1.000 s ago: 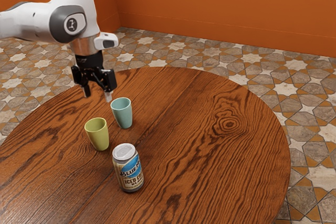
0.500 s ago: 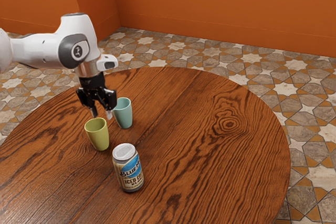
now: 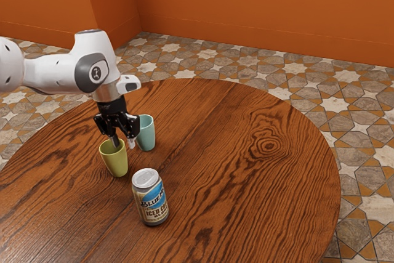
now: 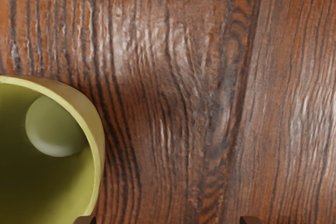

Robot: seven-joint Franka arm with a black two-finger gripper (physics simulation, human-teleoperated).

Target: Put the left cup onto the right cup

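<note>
Two cups stand upright on the round wooden table (image 3: 246, 170). The green cup (image 3: 114, 158) is toward the exterior view's left, and the teal cup (image 3: 146, 132) stands just behind it to the right. My gripper (image 3: 122, 143) hangs open at the green cup's rim. One finger dips just inside the cup's right wall, and the other is outside, between the two cups. In the wrist view the green cup (image 4: 47, 171) lies under one side of my hand, with bare wood under the rest. Nothing is held.
A blue and tan iced-coffee can (image 3: 149, 196) stands upright in front of the green cup, nearer the table's front edge. The table's right half is bare wood. Patterned floor tiles and orange walls surround the table.
My gripper has come down and slightly forward, from above and behind the teal cup to the green cup's rim. The cups and the can have not moved.
</note>
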